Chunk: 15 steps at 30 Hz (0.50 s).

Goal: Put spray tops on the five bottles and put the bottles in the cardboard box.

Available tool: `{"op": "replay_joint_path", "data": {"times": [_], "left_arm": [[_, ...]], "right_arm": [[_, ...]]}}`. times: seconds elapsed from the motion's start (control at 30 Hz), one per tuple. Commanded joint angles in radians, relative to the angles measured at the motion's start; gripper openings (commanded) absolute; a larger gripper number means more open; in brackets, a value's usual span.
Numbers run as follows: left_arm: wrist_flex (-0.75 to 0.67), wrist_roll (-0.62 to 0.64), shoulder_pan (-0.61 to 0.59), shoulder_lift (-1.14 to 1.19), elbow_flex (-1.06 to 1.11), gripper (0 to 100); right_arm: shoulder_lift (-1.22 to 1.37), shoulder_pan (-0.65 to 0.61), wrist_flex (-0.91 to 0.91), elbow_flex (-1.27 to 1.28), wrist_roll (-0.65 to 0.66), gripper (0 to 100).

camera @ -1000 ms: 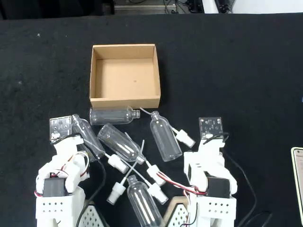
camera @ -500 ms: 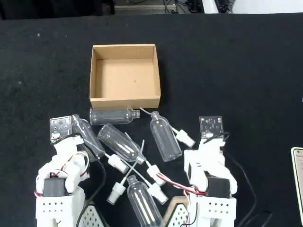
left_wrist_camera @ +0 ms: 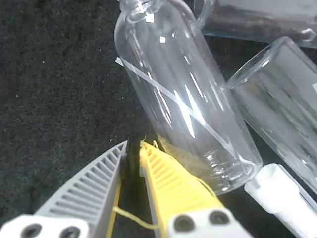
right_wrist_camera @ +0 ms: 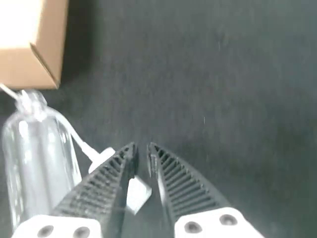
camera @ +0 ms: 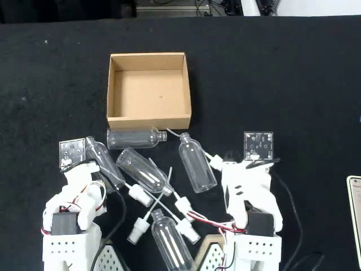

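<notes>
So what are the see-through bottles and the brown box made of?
The bottles look like clear glossy plastic, maybe glass: the table shows through and light glints off them. The box looks like matte brown cardboard, with folded walls.

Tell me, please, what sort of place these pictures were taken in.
Probably a robotics lab bench: a black-covered table, the left arm and right arm mounted at its near edge, cables beyond the far edge, and bottles and a cardboard box laid out as a test.
</notes>
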Motion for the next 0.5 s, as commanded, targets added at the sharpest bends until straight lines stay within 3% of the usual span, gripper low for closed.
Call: {"op": "replay_joint_path", "data": {"times": [0.0, 0.2, 0.3, 0.47], "left_arm": [[0.015, -0.006, -0.005, -0.012, 0.022, 3], [0.015, -0.006, -0.005, -0.012, 0.022, 3], [0.015, -0.006, 0.001, -0.012, 0.022, 3], [0.015, -0.002, 0.001, -0.012, 0.022, 3]], "right_arm": [[-0.099, 0.026, -0.051, -0.154, 0.064, 1.2], [-0.099, 0.015, 0.035, -0.415, 0.077, 1.2], [-0.097, -0.077, 0.069, -0.486, 0.078, 2.7], [0.018, -0.295, 0.072, -0.556, 0.077, 13.1]]}}
